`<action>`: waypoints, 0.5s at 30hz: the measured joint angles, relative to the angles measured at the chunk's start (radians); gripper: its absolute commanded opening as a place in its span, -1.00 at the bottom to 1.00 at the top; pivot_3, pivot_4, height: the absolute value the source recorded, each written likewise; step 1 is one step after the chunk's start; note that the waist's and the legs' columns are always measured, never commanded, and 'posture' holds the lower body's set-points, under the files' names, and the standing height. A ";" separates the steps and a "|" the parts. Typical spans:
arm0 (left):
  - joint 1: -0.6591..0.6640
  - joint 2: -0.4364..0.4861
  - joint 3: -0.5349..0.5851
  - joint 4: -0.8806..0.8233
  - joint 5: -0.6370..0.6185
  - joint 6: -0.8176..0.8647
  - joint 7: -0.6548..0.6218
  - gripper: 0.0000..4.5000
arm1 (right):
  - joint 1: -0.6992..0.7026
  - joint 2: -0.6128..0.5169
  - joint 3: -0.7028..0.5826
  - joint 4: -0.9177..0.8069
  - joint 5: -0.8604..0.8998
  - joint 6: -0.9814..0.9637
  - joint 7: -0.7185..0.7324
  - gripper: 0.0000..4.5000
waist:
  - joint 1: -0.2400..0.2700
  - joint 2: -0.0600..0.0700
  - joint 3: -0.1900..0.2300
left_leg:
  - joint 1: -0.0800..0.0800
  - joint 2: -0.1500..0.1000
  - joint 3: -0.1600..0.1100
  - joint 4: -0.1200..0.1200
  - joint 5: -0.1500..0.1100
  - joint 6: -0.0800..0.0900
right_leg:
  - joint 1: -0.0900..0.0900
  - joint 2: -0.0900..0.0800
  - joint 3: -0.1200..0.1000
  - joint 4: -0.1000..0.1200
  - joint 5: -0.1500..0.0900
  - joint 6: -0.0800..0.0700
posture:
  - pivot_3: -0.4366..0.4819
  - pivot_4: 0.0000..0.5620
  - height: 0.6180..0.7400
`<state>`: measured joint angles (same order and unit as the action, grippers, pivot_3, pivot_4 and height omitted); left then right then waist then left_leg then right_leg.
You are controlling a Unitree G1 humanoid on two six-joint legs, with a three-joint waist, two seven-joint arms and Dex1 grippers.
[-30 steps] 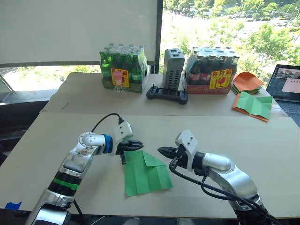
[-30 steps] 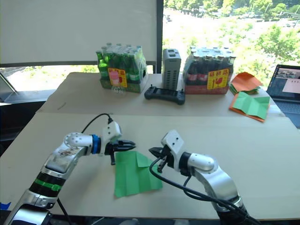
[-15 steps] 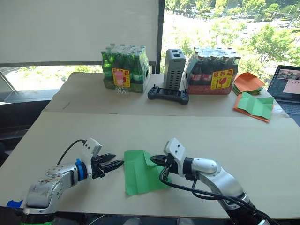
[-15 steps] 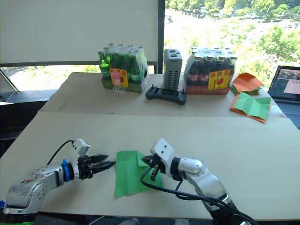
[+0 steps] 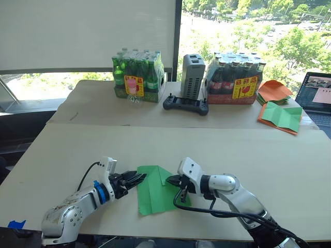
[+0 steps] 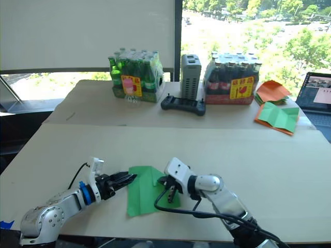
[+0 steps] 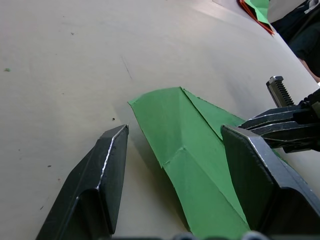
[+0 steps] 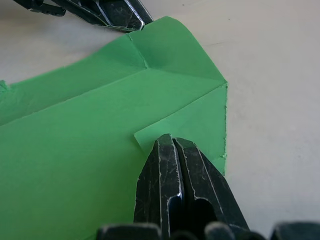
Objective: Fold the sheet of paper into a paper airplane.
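Nose-fold step: right gripper [image 8: 172, 150], fingers pressed together, pins sheet of paper [image 5: 158, 192] on surface [image 5: 269, 155]. Left gripper [image 7: 175, 165] fingers apart, straddling raised corner (not gripping). Next: pinch corner, fold toward centre crease.

A pale worktop [image 5: 289, 155] carries, along its far side, a pack of green bottles [image 5: 137, 76], a grey upright box [image 5: 192, 76], a black controller [image 5: 185, 104], a pack of dark bottles [image 5: 235, 77], orange sheets [image 5: 272, 91] and an orange-bordered green sheet [image 5: 281, 116]. A laptop [image 5: 316, 93] sits at the right edge.

Head eyes overlook table [image 5: 289, 155]; wrist cameras close, facing.
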<state>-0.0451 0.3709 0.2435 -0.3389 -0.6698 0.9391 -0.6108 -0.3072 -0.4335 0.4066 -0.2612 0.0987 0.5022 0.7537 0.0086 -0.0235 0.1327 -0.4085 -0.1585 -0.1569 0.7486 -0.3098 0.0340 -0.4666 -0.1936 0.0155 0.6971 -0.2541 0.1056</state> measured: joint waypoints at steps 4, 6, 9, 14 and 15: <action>-0.005 0.023 -0.012 0.002 0.002 -0.006 0.013 -0.67 | -0.012 0.013 0.002 0.017 -0.008 -0.008 0.000 -1.00 | 0.000 0.000 0.000 | 0.000 0.000 0.000 0.000 0.000 0.000 | 0.000 0.000 0.000 0.000 0.000 0.000 | -0.05 -0.47 -0.07; -0.018 0.061 -0.042 0.006 0.024 -0.022 0.008 -0.86 | -0.021 0.013 0.002 0.023 -0.007 -0.004 0.003 -1.00 | 0.001 0.000 0.000 | 0.000 0.000 0.000 0.000 0.000 0.000 | 0.000 0.000 0.000 0.000 0.000 0.000 | -0.05 -0.47 -0.07; -0.021 0.079 -0.080 0.020 0.052 -0.051 0.000 -0.86 | -0.022 0.013 0.000 0.024 -0.005 0.001 0.008 -1.00 | 0.001 0.000 0.000 | 0.000 0.000 0.000 0.000 0.000 0.000 | 0.000 0.000 0.000 0.000 0.000 0.000 | -0.05 -0.47 -0.07; -0.064 0.148 -0.217 0.034 0.165 -0.179 -0.050 -0.86 | -0.031 0.047 0.000 0.040 -0.005 0.013 -0.008 -1.00 | 0.002 0.000 0.000 | 0.000 0.000 0.000 0.000 0.000 0.000 | 0.000 0.000 0.000 0.000 0.000 0.000 | -0.05 -0.47 -0.07; -0.079 0.161 -0.237 0.040 0.187 -0.206 -0.061 -0.86 | -0.035 0.058 0.000 0.044 -0.005 0.017 -0.014 -1.00 | 0.002 0.000 0.000 | 0.000 0.000 0.000 0.000 0.000 0.000 | 0.000 0.000 0.000 0.000 0.000 0.000 | -0.05 -0.47 -0.07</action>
<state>-0.1246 0.5317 0.0070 -0.2987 -0.4826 0.7327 -0.6721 -0.3424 -0.3753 0.4062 -0.2176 0.0936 0.5193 0.7402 0.0109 -0.0235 0.1327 -0.4089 -0.1585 -0.1567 0.7487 -0.3096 0.0336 -0.4667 -0.1937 0.0157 0.6971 -0.2539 0.1052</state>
